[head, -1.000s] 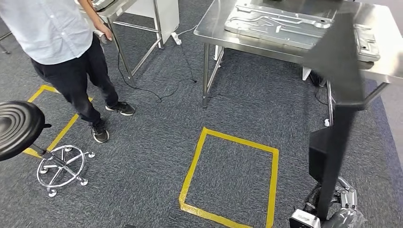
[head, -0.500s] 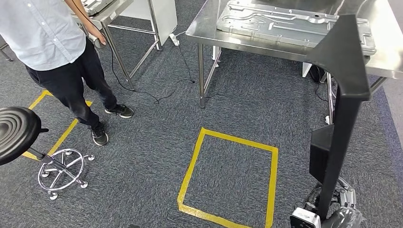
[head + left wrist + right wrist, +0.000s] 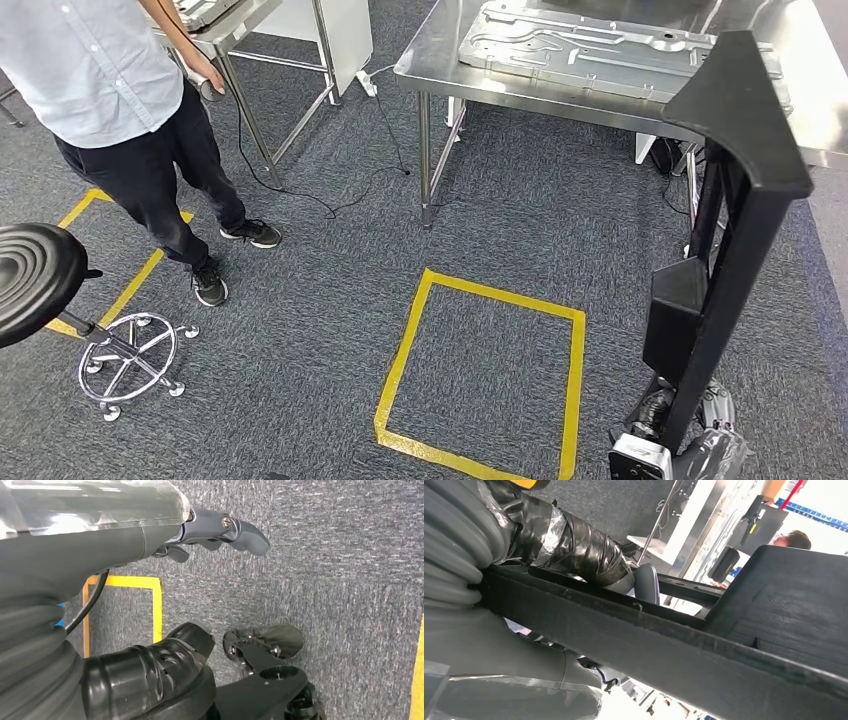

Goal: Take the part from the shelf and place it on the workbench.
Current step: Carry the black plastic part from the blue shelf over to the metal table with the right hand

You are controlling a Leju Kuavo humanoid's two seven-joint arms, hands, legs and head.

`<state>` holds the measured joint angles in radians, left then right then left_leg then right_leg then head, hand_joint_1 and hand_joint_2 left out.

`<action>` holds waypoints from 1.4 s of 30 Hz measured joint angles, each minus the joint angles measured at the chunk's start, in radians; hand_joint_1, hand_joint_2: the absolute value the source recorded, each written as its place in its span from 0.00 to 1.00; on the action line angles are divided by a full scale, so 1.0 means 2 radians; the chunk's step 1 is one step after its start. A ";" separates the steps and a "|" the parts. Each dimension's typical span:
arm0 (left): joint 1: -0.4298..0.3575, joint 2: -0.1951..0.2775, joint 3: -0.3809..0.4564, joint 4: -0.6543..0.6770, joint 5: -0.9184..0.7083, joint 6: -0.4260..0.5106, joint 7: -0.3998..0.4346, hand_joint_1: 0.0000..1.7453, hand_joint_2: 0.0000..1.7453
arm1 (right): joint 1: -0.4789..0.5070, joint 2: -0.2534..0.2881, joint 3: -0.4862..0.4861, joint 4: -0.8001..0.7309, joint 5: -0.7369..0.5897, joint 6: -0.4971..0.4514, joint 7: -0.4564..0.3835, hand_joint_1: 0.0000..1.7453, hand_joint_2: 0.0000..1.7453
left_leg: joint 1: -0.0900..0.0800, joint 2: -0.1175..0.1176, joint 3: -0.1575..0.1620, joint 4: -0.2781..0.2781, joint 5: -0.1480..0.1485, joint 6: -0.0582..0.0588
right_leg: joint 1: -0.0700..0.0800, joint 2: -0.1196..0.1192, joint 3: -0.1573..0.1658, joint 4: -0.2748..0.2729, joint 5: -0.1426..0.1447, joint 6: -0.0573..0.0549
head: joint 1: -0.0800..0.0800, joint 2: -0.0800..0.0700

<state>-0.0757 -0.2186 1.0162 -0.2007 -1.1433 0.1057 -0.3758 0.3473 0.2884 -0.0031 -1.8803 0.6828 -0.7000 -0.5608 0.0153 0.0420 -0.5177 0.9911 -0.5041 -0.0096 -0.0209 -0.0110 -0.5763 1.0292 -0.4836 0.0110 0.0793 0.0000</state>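
Part (image 3: 735,200) in right hand (image 3: 700,445)

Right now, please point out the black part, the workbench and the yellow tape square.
black part (image 3: 745,130): head view, on its wide upper end.
workbench (image 3: 440,62): head view, on the bare steel top near the front corner.
yellow tape square (image 3: 400,362): head view, on its left strip.

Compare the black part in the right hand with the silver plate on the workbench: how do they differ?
The black part is matte and dark; the silver plate is shiny bare metal. The part stands upright, gripped low by the right hand; the plate lies flat on the workbench. The part is a narrow angular frame; the plate is a broad sheet with stamped ridges. Both look rigid.
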 joint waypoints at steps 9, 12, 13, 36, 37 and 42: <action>-0.001 0.000 0.001 0.000 -0.002 -0.006 -0.004 0.00 1.00 | -0.004 0.002 -0.001 0.000 0.017 0.000 -0.016 1.00 1.00 | 0.007 0.002 0.024 -0.040 0.018 0.018 | -0.002 0.002 -0.008 0.026 -0.017 0.012 | 0.000 0.000; 0.000 0.000 0.001 0.000 -0.003 -0.007 -0.004 0.00 1.00 | -0.004 0.002 -0.006 0.001 0.023 0.000 -0.021 1.00 1.00 | 0.009 0.002 0.027 -0.040 0.016 0.016 | -0.008 0.003 -0.051 0.103 -0.044 0.019 | 0.000 0.000; 0.000 0.000 0.001 0.000 -0.003 -0.007 -0.004 0.00 1.00 | -0.004 0.002 -0.007 0.001 0.024 0.000 -0.022 1.00 1.00 | 0.011 0.002 0.027 -0.038 0.013 0.013 | -0.011 0.003 -0.054 0.104 -0.037 0.022 | 0.000 0.000; 0.001 0.003 0.002 0.000 -0.008 -0.009 -0.002 0.00 1.00 | -0.005 0.027 -0.023 -0.008 0.019 0.000 -0.056 1.00 1.00 | -0.022 -0.024 -0.037 0.034 0.007 0.051 | 0.012 0.023 0.005 0.015 -0.022 -0.016 | 0.002 0.000; 0.001 0.003 0.002 0.000 -0.008 -0.009 -0.002 0.00 1.00 | -0.005 0.027 -0.023 -0.008 0.019 0.000 -0.056 1.00 1.00 | -0.022 -0.024 -0.037 0.033 0.007 0.051 | 0.012 0.023 0.006 0.015 -0.022 -0.016 | 0.002 0.000; 0.001 0.000 0.002 0.000 -0.008 -0.009 -0.002 0.00 1.00 | -0.004 0.027 -0.024 -0.009 0.022 0.000 -0.055 1.00 1.00 | -0.016 -0.022 -0.018 0.003 0.015 0.043 | 0.013 0.018 -0.005 0.040 -0.039 -0.005 | 0.001 0.000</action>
<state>-0.0732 -0.2177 1.0197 -0.2014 -1.1596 0.0877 -0.3801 0.3392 0.3430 -0.0506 -1.8983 0.7265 -0.7004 -0.6706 -0.0173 -0.0021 -0.5529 0.9964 -0.4741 0.0771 0.0042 0.0247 -0.5866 1.1094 -0.5612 0.0007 0.0811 0.0000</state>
